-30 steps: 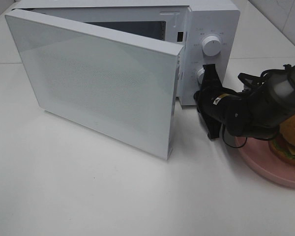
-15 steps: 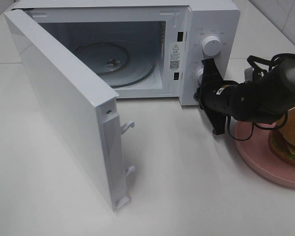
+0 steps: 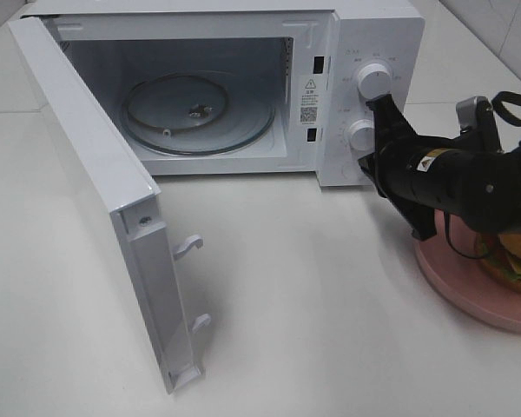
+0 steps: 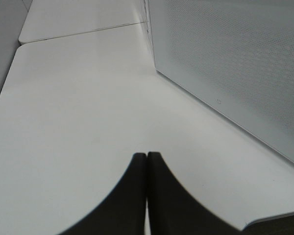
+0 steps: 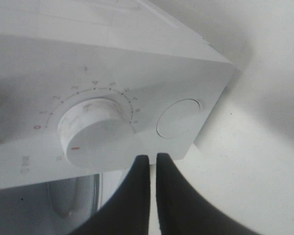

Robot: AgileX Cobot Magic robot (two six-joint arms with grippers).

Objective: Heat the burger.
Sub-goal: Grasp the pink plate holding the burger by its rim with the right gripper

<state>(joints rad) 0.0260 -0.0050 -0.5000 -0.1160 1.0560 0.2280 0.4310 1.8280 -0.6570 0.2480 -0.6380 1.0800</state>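
The burger (image 3: 514,261) lies on a pink plate (image 3: 460,282) at the right edge of the high view, mostly hidden behind my right arm. The white microwave (image 3: 378,35) stands open with its door (image 3: 87,174) swung far out to the left and its glass turntable (image 3: 200,113) bare. My right gripper (image 3: 369,167) is shut and empty, just in front of the control panel. In the right wrist view its tips (image 5: 152,161) sit below the lower knob (image 5: 95,134) and the round button (image 5: 179,117). My left gripper (image 4: 147,164) is shut and empty above the table, beside the door (image 4: 235,73).
The upper knob (image 3: 373,80) and lower knob (image 3: 361,135) sit on the microwave's right panel. Two latch hooks (image 3: 189,246) stick out of the door's free edge. The white table (image 3: 313,330) stretches in front of the microwave.
The microwave door has swung from nearly shut to wide open on the left. My right arm has risen a little in front of the panel and now covers more of the burger.
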